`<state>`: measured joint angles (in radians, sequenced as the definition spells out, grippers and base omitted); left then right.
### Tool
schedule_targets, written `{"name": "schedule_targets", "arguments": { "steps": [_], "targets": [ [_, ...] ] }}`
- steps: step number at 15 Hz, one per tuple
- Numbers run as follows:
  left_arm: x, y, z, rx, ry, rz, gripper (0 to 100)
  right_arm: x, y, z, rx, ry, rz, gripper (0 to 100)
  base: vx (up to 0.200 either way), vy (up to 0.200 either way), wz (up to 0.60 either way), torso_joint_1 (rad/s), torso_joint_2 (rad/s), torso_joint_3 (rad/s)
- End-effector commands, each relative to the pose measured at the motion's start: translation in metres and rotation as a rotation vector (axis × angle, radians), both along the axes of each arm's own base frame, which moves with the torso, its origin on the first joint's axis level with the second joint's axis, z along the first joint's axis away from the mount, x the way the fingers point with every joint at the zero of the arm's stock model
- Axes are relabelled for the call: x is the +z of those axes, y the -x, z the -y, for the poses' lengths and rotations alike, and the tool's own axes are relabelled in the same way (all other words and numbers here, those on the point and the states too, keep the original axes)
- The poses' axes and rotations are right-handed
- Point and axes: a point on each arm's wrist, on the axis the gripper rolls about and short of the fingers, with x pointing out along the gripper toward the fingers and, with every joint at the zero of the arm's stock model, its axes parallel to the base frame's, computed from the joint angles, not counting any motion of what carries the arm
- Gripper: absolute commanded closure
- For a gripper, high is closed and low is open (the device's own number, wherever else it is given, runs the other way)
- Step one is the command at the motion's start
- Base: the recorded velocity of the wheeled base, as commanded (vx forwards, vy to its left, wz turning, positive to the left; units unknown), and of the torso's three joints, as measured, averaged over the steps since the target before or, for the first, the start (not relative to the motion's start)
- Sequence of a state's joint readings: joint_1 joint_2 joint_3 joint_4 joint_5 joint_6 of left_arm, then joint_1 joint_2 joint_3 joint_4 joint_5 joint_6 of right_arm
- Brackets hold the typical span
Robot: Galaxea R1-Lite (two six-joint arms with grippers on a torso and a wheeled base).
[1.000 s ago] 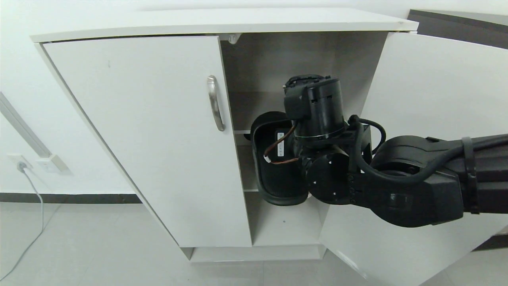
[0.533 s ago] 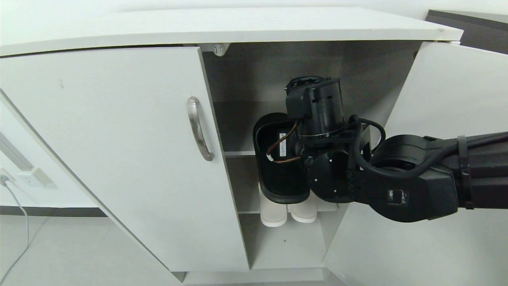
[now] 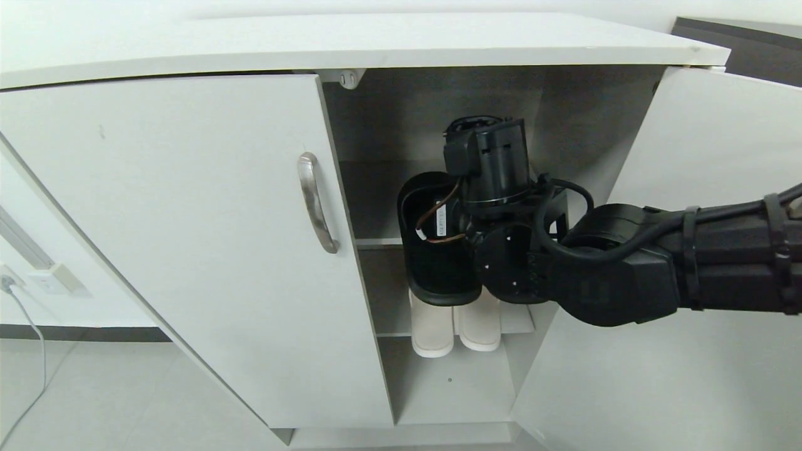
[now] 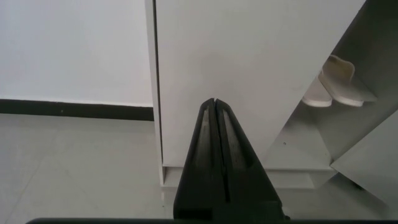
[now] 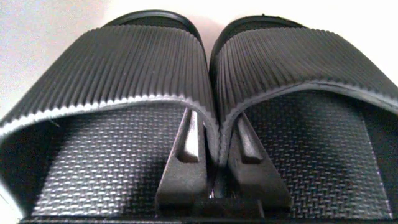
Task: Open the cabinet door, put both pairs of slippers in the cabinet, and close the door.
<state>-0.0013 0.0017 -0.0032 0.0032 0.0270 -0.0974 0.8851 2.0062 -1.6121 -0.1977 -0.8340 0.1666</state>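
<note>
The white cabinet (image 3: 351, 41) stands with its right door (image 3: 689, 219) swung open and its left door (image 3: 188, 238) closed. A pair of black slippers (image 3: 435, 250) hangs in the opening at the level of the upper shelf, held by my right gripper (image 5: 214, 146), which is shut on the two inner walls (image 5: 211, 127) of the pair. A pair of white slippers (image 3: 454, 329) lies on the middle shelf below, also seen in the left wrist view as white slippers (image 4: 336, 87). My left gripper (image 4: 214, 106) is shut and empty, low before the left door.
The left door's metal handle (image 3: 315, 202) is near the opening's edge. A wall socket and cable (image 3: 19, 294) are at the far left by the floor. The bottom compartment (image 3: 448, 388) has free room.
The camera moved closer to the cabinet, bringing the white slippers into sight. My right arm has carried the black slippers a little farther into the opening.
</note>
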Motion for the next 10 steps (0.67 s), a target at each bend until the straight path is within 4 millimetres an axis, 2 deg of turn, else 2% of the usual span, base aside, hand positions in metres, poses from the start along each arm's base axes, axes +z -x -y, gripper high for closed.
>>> {"name": "schedule_targets", "arguments": {
  "steps": [1,10],
  "targets": [
    [0.0,0.0,0.0,0.0,0.001,0.0,100,-0.007,-0.015,-0.007,-0.016,0.01,0.0,100,0.0,0.0,0.0,0.0,0.0,0.0],
    [0.0,0.0,0.0,0.003,0.001,0.0,100,0.011,-0.038,-0.005,-0.043,0.024,0.049,100,0.0,0.0,0.0,0.0,0.0,0.0]
  ]
}}
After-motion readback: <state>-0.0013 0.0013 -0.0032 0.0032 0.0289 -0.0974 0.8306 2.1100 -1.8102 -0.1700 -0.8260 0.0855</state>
